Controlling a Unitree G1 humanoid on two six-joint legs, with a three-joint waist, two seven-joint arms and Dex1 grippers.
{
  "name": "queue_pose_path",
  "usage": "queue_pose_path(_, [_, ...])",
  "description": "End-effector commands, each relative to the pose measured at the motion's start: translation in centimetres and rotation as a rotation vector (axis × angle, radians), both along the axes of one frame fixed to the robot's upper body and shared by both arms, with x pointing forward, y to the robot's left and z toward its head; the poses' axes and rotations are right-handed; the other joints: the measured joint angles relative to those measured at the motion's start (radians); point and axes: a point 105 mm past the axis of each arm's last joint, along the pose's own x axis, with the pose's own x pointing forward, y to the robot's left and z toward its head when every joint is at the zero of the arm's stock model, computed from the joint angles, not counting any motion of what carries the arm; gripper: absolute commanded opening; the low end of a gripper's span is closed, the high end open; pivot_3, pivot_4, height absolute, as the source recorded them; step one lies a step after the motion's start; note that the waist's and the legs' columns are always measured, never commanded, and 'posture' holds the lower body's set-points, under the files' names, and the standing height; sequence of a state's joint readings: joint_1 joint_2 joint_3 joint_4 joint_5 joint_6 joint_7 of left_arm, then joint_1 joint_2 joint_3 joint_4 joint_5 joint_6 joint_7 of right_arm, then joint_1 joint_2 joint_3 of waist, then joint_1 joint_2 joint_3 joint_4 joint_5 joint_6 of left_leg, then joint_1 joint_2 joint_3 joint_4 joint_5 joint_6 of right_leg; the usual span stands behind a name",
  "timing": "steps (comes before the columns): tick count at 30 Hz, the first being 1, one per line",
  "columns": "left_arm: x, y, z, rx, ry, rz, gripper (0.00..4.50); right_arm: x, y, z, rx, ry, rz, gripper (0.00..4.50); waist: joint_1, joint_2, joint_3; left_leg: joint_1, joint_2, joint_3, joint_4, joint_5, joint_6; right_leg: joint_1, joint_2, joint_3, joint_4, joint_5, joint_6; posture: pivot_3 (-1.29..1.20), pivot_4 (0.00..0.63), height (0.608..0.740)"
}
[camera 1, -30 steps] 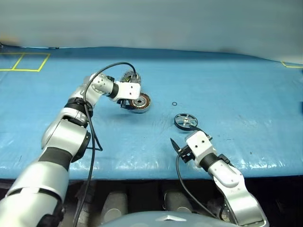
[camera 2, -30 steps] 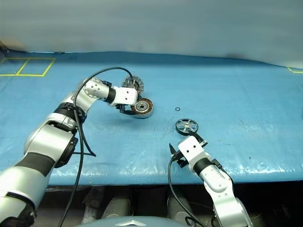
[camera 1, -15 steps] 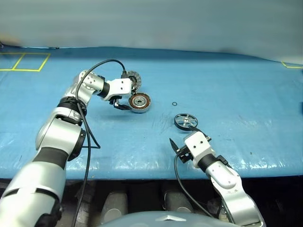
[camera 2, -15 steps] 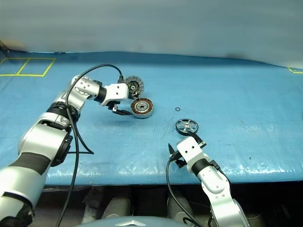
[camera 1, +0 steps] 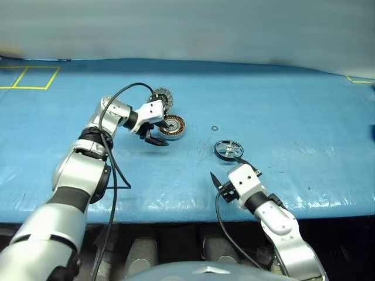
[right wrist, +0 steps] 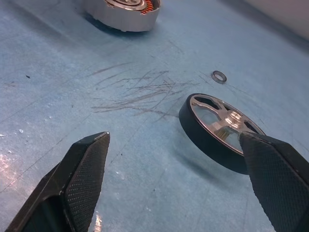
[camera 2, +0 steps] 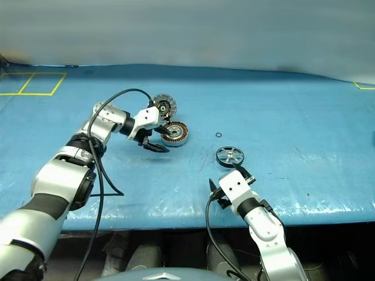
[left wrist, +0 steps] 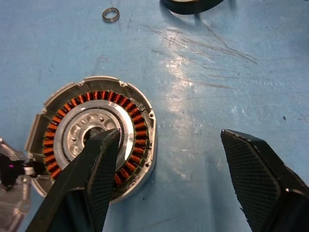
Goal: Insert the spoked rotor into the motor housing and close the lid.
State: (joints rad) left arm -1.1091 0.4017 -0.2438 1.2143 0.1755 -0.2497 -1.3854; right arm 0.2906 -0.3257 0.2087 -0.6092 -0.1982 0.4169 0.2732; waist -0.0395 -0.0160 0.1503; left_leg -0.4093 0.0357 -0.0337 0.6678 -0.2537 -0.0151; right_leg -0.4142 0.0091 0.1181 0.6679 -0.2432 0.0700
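meanwhile, motor housing on the blue table, copper windings showing, no rotor inside, lid tilted behind, spoked rotor apart; left gripper spread beside housing, right gripper spread before rotor.

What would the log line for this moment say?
rotor: on table, not inserted | housing: lid open | left fingers: open, empty | right fingers: open, empty

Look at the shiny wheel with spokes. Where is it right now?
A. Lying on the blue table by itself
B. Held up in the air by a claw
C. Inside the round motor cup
A: the spoked rotor lies flat on the blue table, just ahead of the open right claw and well apart from the motor housing.
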Motion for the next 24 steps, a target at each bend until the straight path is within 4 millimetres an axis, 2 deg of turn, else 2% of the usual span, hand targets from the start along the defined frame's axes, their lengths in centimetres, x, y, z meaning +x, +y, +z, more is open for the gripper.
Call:
queue_pose_path(1, [0.4,-0.2,1.1,-0.018,-0.06,-0.002,3.56,0.0,0.3,1.0,-0.001,-0.053,0.004,4.5,0.001,0.0,0.0,0.0,0.0,0.0,0.0,0.0,0.0,0.0,0.0,0.0,0.0,0.0,0.0,0.0,0.15,0.74])
queue_pose_path(8, [1.9,-1.2,1.6,-0.004,-0.191,0.055,3.56,0.2,0.2,1.2,-0.001,-0.06,-0.003,4.5,0.002,0.0,0.0,0.0,0.0,0.0,0.001,0.0,0.0,0.0,0.0,0.0,0.001,0.0,0.0,0.0,0.15,0.74])
queue_pose_path(18, [2.1,-3.6,0.1,0.188,-0.31,-0.051,3.56,0.0,0.3,0.9,0.003,-0.057,-0.016,4.5,0.003,0.0,0.0,0.0,0.0,0.0,0.001,0.0,0.0,0.0,0.0,0.0,0.0,0.0,0.0,0.0,0.15,0.74])
queue_pose_path(24, [2.7,-4.5,0.9,0.192,-0.358,-0.047,3.56,-0.2,0.0,0.8,0.003,-0.056,-0.04,4.5,0.002,0.0,0.0,0.0,0.0,0.0,0.001,0.0,0.0,0.0,0.0,0.0,0.001,0.0,0.0,0.0,0.15,0.74])
